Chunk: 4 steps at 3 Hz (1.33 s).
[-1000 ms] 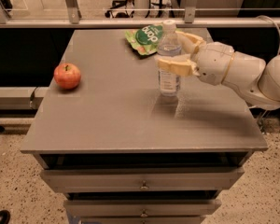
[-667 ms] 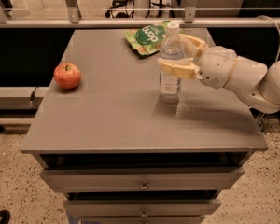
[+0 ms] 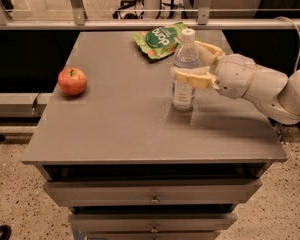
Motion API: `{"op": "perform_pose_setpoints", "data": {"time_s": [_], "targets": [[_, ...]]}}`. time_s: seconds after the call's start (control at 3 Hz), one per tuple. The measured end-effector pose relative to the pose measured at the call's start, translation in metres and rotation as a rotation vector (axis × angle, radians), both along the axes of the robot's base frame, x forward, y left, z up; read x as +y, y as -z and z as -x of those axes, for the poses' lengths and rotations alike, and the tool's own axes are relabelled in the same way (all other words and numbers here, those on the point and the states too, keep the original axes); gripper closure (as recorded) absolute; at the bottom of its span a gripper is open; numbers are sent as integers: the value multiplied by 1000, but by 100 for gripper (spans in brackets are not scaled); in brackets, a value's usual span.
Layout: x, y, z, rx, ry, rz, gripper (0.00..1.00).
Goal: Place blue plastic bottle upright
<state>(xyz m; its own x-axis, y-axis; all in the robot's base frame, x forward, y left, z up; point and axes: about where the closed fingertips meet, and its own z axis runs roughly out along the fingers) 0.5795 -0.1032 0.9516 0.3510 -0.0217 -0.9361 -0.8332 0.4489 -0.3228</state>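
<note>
Blue plastic bottle (image 3: pixel 183 71) slightly further right and lower in view than a second ago. Base now looks seated on table (image 3: pixel 115 129), bottle upright. Gripper (image 3: pixel 186 59) shifted along with it, jaws opening round bottle's middle, right of table centre. Arm marginally lower too.

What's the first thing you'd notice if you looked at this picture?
Most likely the white robot arm reaching in from the right, with its gripper at the middle of the blue plastic bottle, which stands upright on the right half of the grey table. After that, the red apple sitting alone near the left edge, and the green snack bag lying at the back, behind the bottle.
</note>
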Motion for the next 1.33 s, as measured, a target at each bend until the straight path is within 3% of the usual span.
{"op": "perform_pose_setpoints", "data": {"time_s": [0.33,0.67,1.33], "targets": [[-3,4,3,5,-11,-2,22],[-9,3,8,6,-7,7,0],[-73,-49,29,-3,68,186,0]]}}
